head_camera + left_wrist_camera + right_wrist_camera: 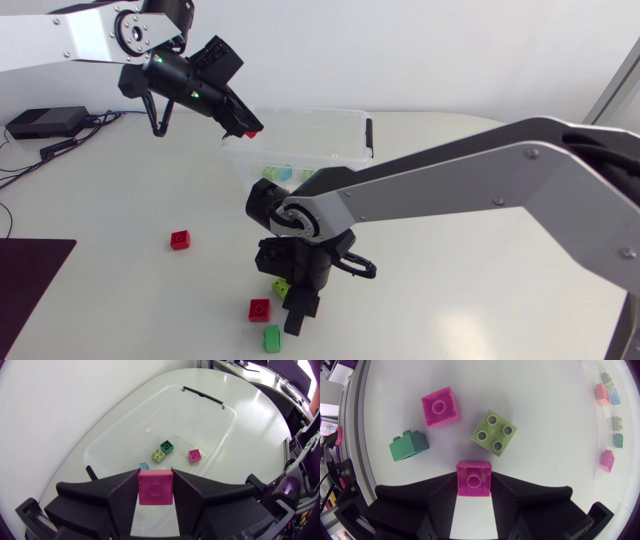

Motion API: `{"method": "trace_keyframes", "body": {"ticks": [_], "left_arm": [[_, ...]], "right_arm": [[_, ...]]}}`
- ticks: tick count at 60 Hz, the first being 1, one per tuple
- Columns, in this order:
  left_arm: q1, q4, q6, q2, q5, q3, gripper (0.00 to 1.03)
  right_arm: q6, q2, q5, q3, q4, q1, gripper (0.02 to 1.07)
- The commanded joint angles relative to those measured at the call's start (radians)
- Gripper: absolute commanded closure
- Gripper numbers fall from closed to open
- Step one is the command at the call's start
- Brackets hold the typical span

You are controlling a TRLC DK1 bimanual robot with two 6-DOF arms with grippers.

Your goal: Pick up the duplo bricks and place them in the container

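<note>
Left claw (246, 128) is clamped on a pink brick (155, 487) high over the container (340, 150), close to its near wall (not centred), so a release there could clip the rim and bounce out onto the tabletop (480, 300). Right claw (474, 482) grips a magenta brick (474, 476) low at the tabletop. A lime brick (494, 432) sits just ahead and a skewed lift may knock it; arms could also clash at the container.

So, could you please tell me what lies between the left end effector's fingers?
A pink brick, touched from both sides and held over the container; the left wrist view shows it.
</note>
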Motion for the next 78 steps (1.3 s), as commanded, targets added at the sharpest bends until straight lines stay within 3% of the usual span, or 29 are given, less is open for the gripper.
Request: {"method": "trace_keyframes", "body": {"ticks": [1,5,7,8,9,10,11,12,14,26,39,48,63,78], "left_arm": [[-0.008,0.018,-0.042,0.063,0.011,0.063,0.75],[-0.007,0.018,-0.05,0.118,0.011,0.104,0.73],[-0.007,0.018,-0.05,0.138,0.011,0.118,0.56],[-0.004,0.018,-0.05,0.139,0.011,0.12,0.39],[-0.002,0.018,-0.05,0.139,0.011,0.12,0.34],[0.001,0.018,-0.05,0.138,0.011,0.121,0.2],[0.001,0.018,-0.05,0.138,0.011,0.121,0.19],[0.007,0.018,-0.048,0.13,0.011,0.12,0.08],[0.013,0.018,-0.048,0.124,0.011,0.118,0.06],[0.087,-0.005,0.009,-0.028,0.009,0.005,0.05],[0.165,-0.054,0.249,-0.21,-0.075,-0.258,0.05],[0.274,-0.075,0.516,-0.236,-0.118,-0.443,0.05],[0.321,-0.097,0.662,-0.081,-0.129,-0.442,0.05],[0.303,-0.124,0.746,0.027,-0.242,-0.431,0.06]], "right_arm": [[-0.018,-0.044,0.005,-0.036,-0.014,-0.012,0.81],[-0.017,-0.088,0.007,-0.038,-0.035,-0.018,0.81],[-0.015,-0.123,0.008,-0.038,-0.051,-0.023,0.81],[-0.012,-0.142,0.01,-0.038,-0.055,-0.028,0.81],[-0.012,-0.154,0.011,-0.038,-0.058,-0.034,0.81],[-0.012,-0.163,0.011,-0.038,-0.061,-0.034,0.81],[-0.012,-0.171,0.011,-0.038,-0.066,-0.037,0.81],[-0.012,-0.191,0.014,-0.032,-0.077,-0.044,0.81],[-0.012,-0.215,0.017,-0.024,-0.086,-0.06,0.81],[-0.008,-0.286,0.019,0.073,-0.114,-0.143,0.81],[0.032,-0.285,0.019,0.2,-0.063,-0.224,0.81],[0.081,-0.226,0.017,0.301,0.009,-0.275,0.81],[0.172,-0.097,0.03,0.465,0.1,-0.351,0.81],[0.209,0.016,0.059,0.568,0.172,-0.416,0.8]]}}
